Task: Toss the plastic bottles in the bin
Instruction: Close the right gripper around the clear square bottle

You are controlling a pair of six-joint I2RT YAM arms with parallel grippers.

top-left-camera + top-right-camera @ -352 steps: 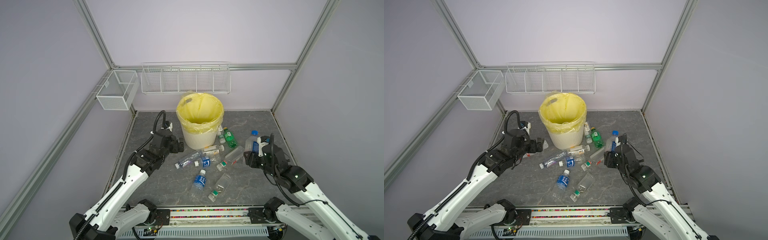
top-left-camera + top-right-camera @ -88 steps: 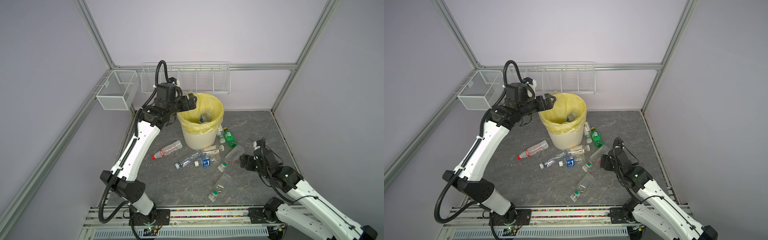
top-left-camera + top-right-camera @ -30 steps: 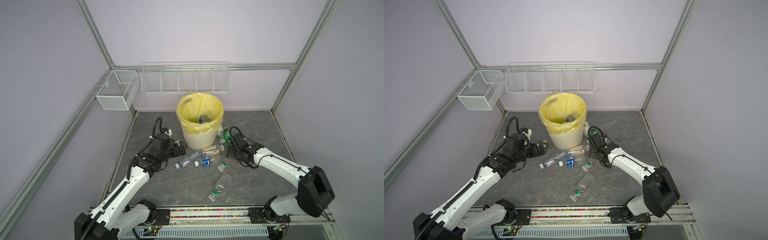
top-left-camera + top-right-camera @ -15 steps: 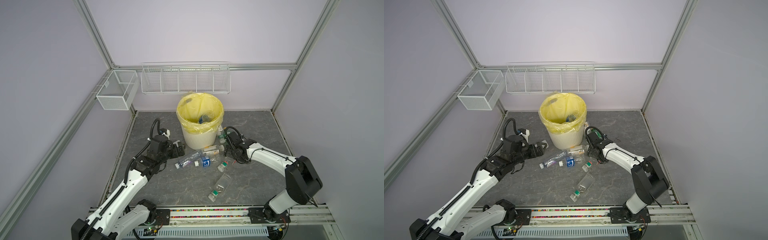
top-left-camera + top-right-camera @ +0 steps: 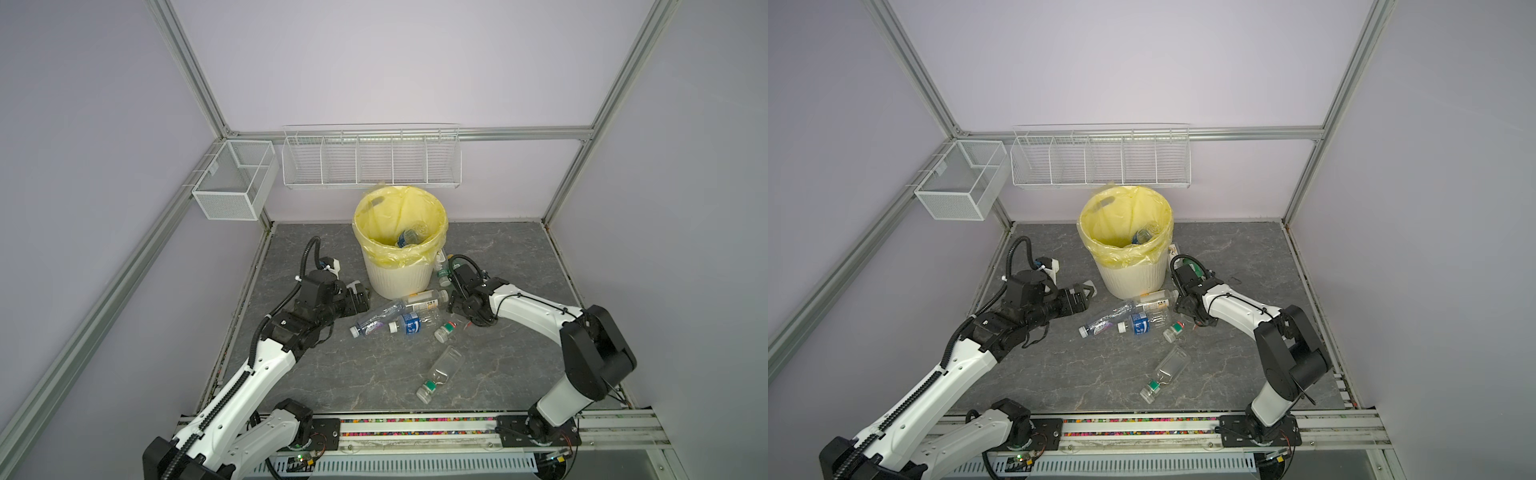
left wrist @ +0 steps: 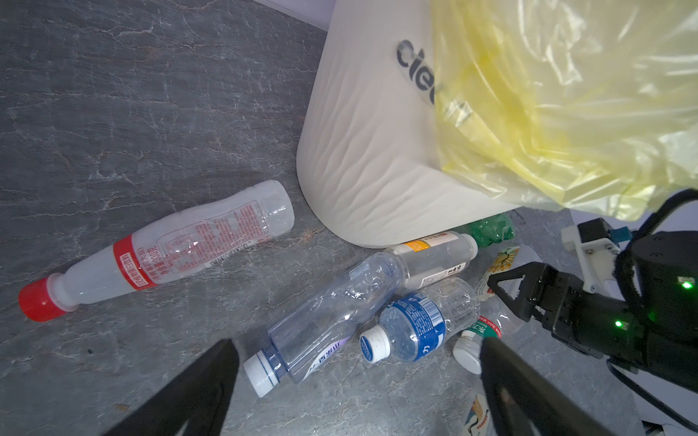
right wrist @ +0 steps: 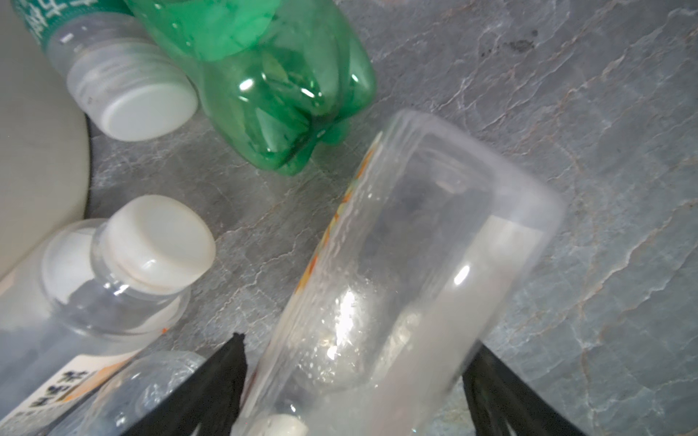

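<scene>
Both wide: left pincer [image 6: 357, 341] | right pincer [image 7: 355, 343] straddles clear bottle [image 7: 415, 245] | bin [image 6: 370, 132] reads "cle" | red-capped bottle [image 6: 181, 249] "330"

btls [image 5: 411, 323] lying by bin [image 5: 399, 282], some inside

Walls [image 5: 374, 62] were plain lilac w/ alu frame posts [image 5: 189, 70]. Floor [image 5: 507, 245] was grey marbled slab. White wire rack [image 5: 371, 164] hung at back, mesh basket [image 5: 232, 183] on left.
</scene>
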